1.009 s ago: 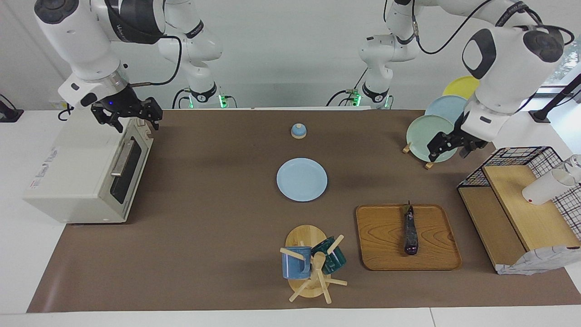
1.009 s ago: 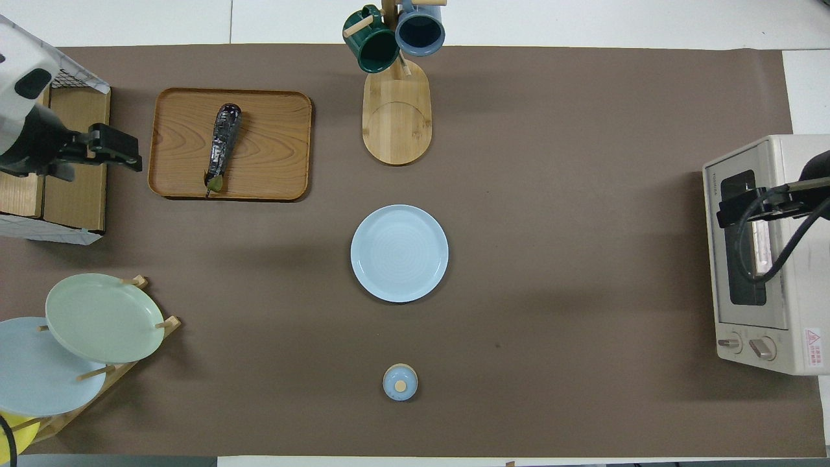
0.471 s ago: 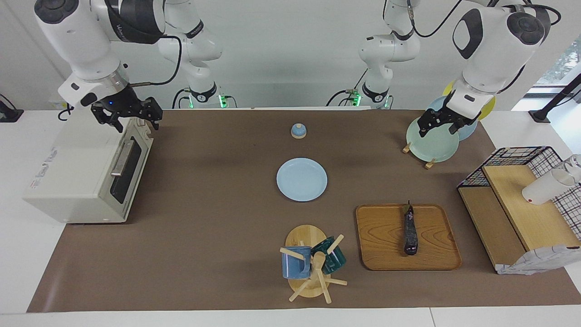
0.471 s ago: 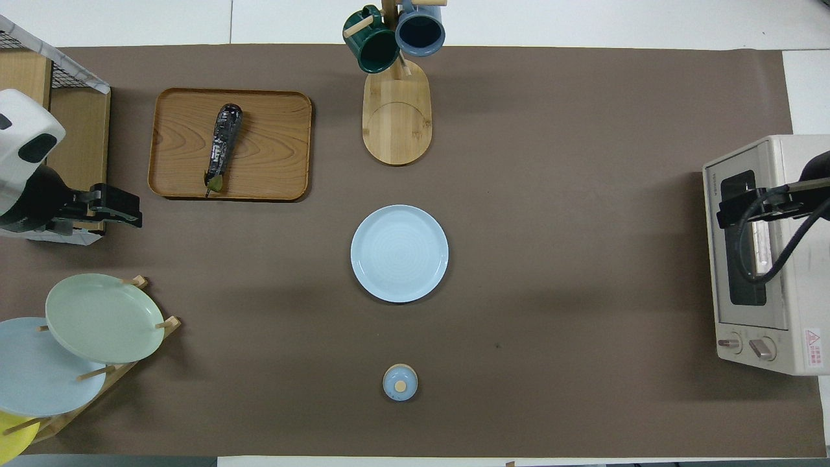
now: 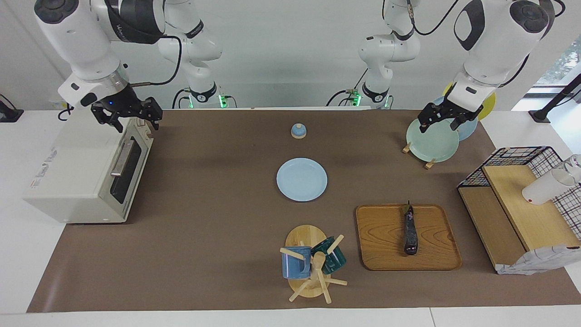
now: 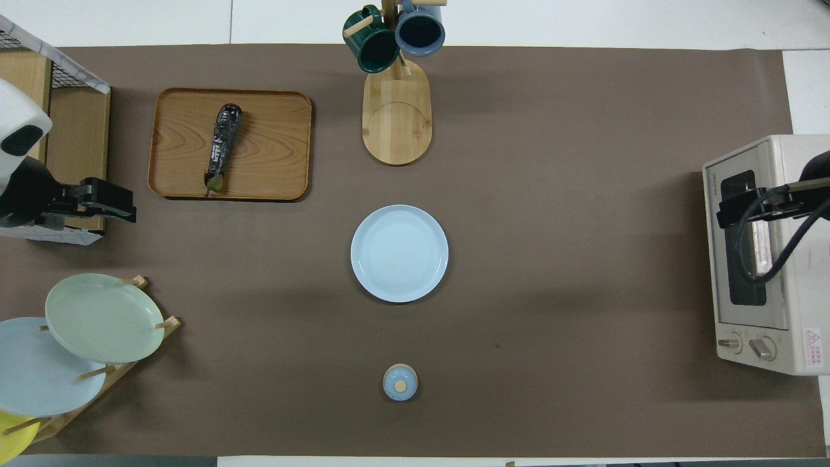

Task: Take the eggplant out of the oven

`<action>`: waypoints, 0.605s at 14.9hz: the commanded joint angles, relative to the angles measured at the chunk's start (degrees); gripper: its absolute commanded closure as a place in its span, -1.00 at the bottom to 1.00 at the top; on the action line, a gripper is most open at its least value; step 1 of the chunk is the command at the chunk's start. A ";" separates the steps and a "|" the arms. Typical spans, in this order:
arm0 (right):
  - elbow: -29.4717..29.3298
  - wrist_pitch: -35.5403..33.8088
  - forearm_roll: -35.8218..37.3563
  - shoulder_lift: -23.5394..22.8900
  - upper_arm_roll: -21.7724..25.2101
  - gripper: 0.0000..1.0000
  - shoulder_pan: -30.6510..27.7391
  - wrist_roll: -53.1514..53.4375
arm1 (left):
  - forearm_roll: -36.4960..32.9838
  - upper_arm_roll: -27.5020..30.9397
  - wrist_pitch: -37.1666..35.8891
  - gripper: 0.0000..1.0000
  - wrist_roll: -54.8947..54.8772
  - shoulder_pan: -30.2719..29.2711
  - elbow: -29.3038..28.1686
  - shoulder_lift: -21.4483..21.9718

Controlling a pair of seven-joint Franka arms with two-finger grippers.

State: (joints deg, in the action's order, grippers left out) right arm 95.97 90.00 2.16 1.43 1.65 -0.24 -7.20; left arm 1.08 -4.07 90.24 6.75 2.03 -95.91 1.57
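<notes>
The eggplant lies lengthwise on a wooden tray, its green stem tip toward the robots. The off-white oven stands at the right arm's end of the table with its glass door shut. My right gripper hangs open over the oven's top front edge, holding nothing. My left gripper is raised between the tray and the plate rack, open and empty, well apart from the eggplant.
A light blue plate lies mid-table, with a small blue lidded knob nearer the robots. A mug tree holds two mugs beside the tray. A black wire shelf with a white cup stands at the left arm's end.
My left gripper has risen slightly and shifted a little toward the plate rack. The right gripper and the eggplant have not moved.
</notes>
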 commanded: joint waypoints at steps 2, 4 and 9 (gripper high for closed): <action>-0.44 -1.05 -1.54 0.15 0.02 -1.00 -0.20 0.87 | -0.11 1.00 -1.21 -1.00 -0.77 0.78 0.99 -0.26; -0.35 -0.97 -1.54 0.15 0.02 -1.00 -0.20 0.87 | -0.02 1.00 0.37 -1.00 -0.86 0.78 1.16 -0.43; -0.44 -1.05 -1.54 0.15 0.02 -1.00 -0.20 0.87 | -0.02 1.00 0.64 -1.00 -1.04 0.51 0.90 -0.17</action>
State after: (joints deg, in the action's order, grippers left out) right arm 95.97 90.00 2.16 1.43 1.65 -0.24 -7.20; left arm 1.08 -3.81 90.44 6.65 2.03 -95.57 1.55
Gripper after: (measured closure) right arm 0.000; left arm 0.000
